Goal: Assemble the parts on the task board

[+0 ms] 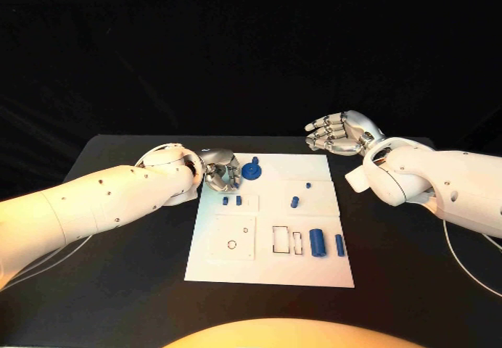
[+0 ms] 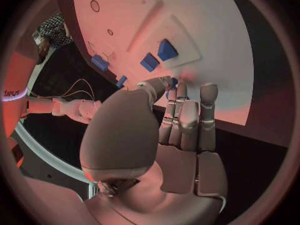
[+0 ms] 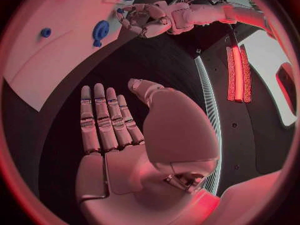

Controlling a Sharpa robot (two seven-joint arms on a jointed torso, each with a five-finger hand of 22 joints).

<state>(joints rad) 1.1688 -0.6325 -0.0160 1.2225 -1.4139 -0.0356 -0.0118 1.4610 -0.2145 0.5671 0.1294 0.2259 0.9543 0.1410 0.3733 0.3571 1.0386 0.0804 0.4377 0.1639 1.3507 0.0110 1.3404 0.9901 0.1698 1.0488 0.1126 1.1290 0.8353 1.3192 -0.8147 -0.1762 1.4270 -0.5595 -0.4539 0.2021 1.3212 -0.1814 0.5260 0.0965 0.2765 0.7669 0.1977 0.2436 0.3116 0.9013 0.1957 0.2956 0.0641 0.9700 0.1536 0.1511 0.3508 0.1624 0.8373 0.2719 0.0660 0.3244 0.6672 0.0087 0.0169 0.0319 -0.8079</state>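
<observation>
At the task board's (image 1: 270,270) far-left corner, left hand (image 1: 220,174) sits low over the plate, fingers curled toward a round blue part (image 1: 254,170) just beside them; left wrist view shows something small and blue at the fingertips (image 2: 170,87), but cannot tell whether pinched or only touched; judging step as picking or seating that first part, assembly barely begun. Right hand (image 1: 340,133) hangs off the board's far-right corner over the black table (image 1: 125,290), fingers apart, holding nothing. Remaining parts lie loose: two small blue blocks (image 1: 232,200) just near of the left hand, two small pegs (image 1: 301,194) mid-board, long cylinder (image 1: 317,243) and thinner bar (image 1: 340,245) side by side at the near right, next to an empty rectangular slot (image 1: 281,239). Next move probably needs the left hand's fingers to open; blocks close under the left hand look easy to knock; no obstruction near the right hand.
</observation>
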